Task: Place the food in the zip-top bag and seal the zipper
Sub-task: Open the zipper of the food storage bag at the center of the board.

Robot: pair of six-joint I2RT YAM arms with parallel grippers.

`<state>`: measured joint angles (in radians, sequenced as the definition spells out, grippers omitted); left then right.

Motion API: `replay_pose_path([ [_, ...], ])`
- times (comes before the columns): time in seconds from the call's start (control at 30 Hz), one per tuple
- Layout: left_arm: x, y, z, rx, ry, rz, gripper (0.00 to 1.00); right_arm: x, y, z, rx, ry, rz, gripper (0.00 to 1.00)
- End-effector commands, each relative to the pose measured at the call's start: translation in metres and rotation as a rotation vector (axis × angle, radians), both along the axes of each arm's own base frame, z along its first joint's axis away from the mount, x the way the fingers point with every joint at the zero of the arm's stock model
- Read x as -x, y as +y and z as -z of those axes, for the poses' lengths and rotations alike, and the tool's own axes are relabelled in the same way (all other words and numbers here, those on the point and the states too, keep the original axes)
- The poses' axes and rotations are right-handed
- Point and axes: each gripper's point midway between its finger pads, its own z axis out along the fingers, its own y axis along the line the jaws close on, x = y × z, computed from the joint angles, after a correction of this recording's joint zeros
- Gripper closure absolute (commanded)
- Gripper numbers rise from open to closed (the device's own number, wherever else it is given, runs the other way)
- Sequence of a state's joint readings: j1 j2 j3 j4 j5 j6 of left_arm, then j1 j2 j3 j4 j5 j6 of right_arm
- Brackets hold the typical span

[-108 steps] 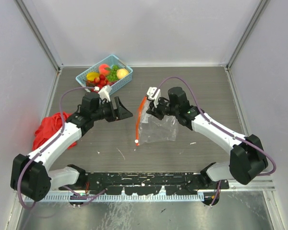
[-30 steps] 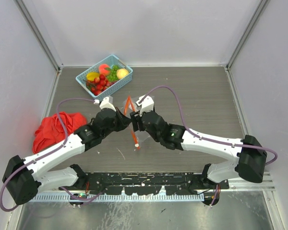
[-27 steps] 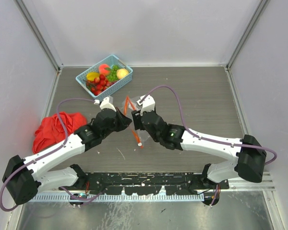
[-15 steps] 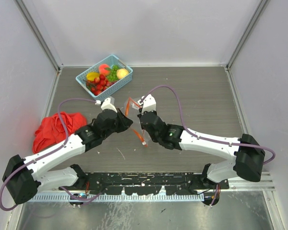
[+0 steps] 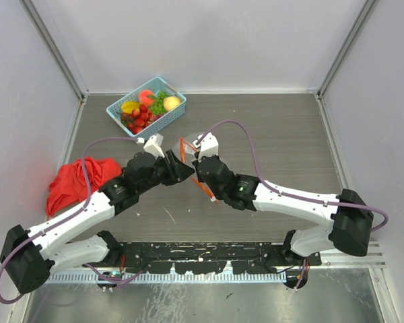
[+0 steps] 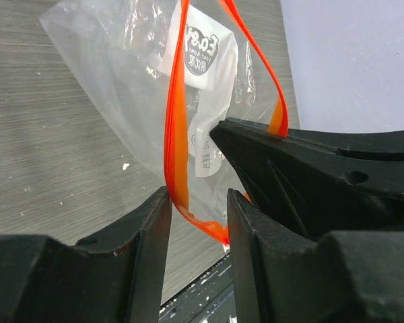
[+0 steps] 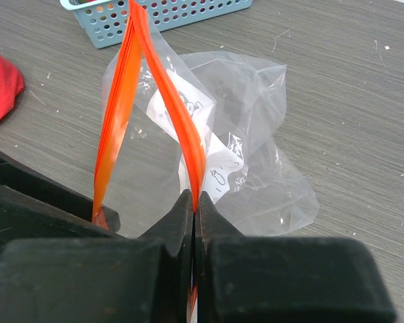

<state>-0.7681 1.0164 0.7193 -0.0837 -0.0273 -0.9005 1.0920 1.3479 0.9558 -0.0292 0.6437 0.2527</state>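
Observation:
The clear zip-top bag (image 6: 121, 87) with its white label (image 6: 202, 50) hangs off the table between my two grippers. My right gripper (image 7: 194, 202) is shut on one side of the red-orange zipper (image 7: 182, 128). My left gripper (image 6: 198, 222) is open, and the other side of the zipper (image 6: 175, 134) runs between its fingers, against the left one. In the top view both grippers, left (image 5: 184, 172) and right (image 5: 196, 171), meet at the table's middle at the bag's mouth (image 5: 182, 147). The food (image 5: 141, 116) lies in the basket at the back left.
The light-blue mesh basket (image 5: 135, 92) stands at the back left and shows at the top of the right wrist view (image 7: 161, 17). A red cloth (image 5: 74, 178) lies at the left wall beside my left arm. Grey walls close in the table.
The arms have come together from apart. In the last second the bag rose and the loose zipper end swung right, while my left gripper closed in around the near zipper side.

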Motion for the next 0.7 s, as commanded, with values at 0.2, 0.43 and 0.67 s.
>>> replay_pose_path([
  [0.2,0.007,-0.018,-0.033,0.227,-0.074,0.132,0.64,0.002,0.006,-0.033,-0.115,-0.052,-0.019,0.99],
  [0.43,0.013,-0.014,-0.042,0.257,-0.097,0.141,0.69,0.0,0.0,-0.027,-0.087,-0.055,0.01,0.99],
  [0.67,0.011,-0.013,-0.034,0.242,-0.08,0.123,0.74,-0.001,0.003,-0.027,-0.081,-0.05,0.004,0.99],
])
